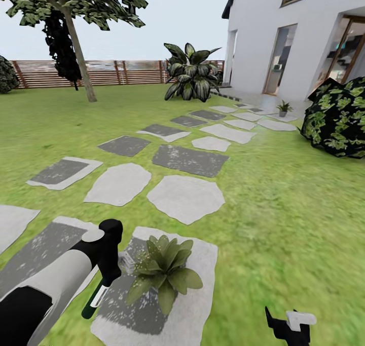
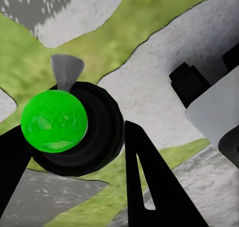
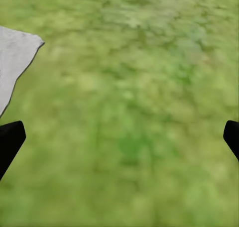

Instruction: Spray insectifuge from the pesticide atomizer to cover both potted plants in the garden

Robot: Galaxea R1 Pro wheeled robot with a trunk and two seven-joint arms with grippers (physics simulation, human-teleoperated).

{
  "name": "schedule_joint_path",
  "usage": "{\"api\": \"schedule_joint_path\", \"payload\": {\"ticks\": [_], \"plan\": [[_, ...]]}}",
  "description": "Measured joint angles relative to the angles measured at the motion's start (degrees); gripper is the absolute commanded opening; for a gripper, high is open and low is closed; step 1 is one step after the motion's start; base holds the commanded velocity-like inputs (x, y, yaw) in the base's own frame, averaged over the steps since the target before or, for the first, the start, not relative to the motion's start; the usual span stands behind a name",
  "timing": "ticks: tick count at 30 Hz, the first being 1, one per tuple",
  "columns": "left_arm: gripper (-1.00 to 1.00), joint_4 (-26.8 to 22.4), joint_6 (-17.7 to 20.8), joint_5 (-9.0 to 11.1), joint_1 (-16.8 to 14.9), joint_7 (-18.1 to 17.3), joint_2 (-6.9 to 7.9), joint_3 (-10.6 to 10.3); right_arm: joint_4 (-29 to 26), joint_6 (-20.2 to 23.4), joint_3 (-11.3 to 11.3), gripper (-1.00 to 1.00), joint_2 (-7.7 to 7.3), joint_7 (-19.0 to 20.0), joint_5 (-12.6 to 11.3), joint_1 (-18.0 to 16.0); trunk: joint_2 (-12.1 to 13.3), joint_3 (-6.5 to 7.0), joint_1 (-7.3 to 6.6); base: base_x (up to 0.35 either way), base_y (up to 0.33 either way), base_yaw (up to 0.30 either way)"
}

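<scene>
The garden (image 1: pixel 284 209) is green lawn crossed by grey stepping stones (image 1: pixel 185 198). On the nearest stone sits a potted plant (image 1: pixel 162 271), a low rosette of broad pointed leaves, whitish flecks around it. Just beside the plant, the left gripper (image 1: pixel 104 270) clamps the pesticide atomizer (image 1: pixel 95 301), slim, dark green and white. The right gripper (image 3: pixel 119 140) is spread wide over grass.

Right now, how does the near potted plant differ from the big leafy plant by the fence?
The near potted plant is a low flat rosette; the big leafy plant stands tall with arching leaves.
The potted plant sits on a grey stepping stone beside the left claw; the big plant stands far off near the house.
The potted plant's leaves are plain green; the big plant's are dark with pale streaks.
Both have broad pointed leaves.
</scene>
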Motion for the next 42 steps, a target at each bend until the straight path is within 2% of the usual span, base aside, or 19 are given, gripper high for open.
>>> {"api": "schedule_joint_path", "payload": {"ticks": [18, 33, 42], "plan": [[-1.0, 0.0, 0.0, 0.0, 0.2, 0.1, 0.01, 0.0, 0.0, 0.0, 0.0, 1.0, 0.0, 0.0, 0.1, 0.0, 0.0, 0.0, 0.0, 0.0, -0.012, 0.241], [-1.0, 0.0, 0.0, 0.0, 0.2, 0.1, 0.02, 0.0, 0.0, 0.0, 0.0, 1.0, 0.0, 0.0, 0.1, 0.0, 0.0, 0.0, -0.01, 0.048, -0.263, 0.273], [-1.0, 0.2, -0.1, 0.0, 0.9, 0.5, 0.0, 0.0, -0.1, 0.0, 0.0, 1.0, 0.0, 0.0, 0.1, 0.0, 0.0, 0.0, 0.0, 0.064, -0.159, 0.038]]}}
